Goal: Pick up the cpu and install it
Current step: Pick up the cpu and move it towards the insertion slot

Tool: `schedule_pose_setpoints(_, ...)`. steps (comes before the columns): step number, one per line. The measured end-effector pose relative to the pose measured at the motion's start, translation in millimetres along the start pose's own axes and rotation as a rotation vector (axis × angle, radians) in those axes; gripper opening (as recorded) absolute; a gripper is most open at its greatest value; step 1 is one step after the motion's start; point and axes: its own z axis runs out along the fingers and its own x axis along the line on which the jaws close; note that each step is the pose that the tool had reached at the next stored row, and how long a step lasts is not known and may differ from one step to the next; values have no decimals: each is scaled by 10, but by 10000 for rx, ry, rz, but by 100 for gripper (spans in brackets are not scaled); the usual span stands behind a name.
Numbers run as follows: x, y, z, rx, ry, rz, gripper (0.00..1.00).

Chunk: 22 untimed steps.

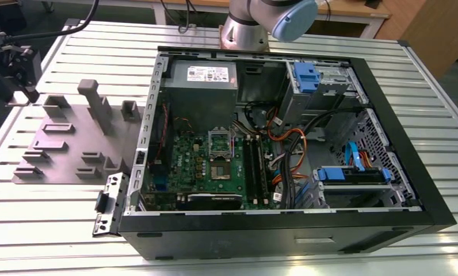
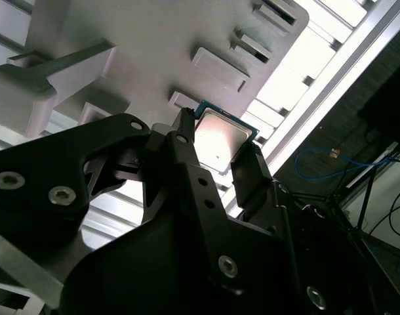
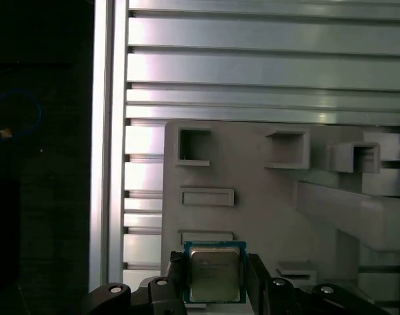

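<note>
Cpu [image 3: 214, 274] [image 2: 221, 139] sits pinched between the two dark fingers [image 3: 176, 275] of the claw [image 3: 214, 266], which is clenched on two opposite edges of the chip in both wrist views. Its silver-grey metal top faces the cameras, with a thin blue-green rim around it. It is held over a grey fixture plate [image 3: 265, 216] with raised blocks and square pockets, near the plate's edge. The plate lies on a slatted aluminium worktop [image 3: 252, 72]. In the exterior view the claw [image 1: 18, 66] hangs at the exterior view's left, near the far corner of the plate [image 1: 64, 146]. An open computer case [image 1: 413, 190] lies well apart from it, towards the exterior view's right. Inside the case are a green motherboard [image 1: 202, 172] with its silver socket frame [image 1: 220, 144], a grey box [image 1: 202, 77] with a white label, and blue drive brackets [image 1: 353, 175].
</note>
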Motion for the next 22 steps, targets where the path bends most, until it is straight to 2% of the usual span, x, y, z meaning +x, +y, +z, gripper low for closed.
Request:
schedule_pose_setpoints(10,-1,0,-83,0,0,0,47)
schedule_pose_setpoints(22,-5,0,-275,5,0,0,47)
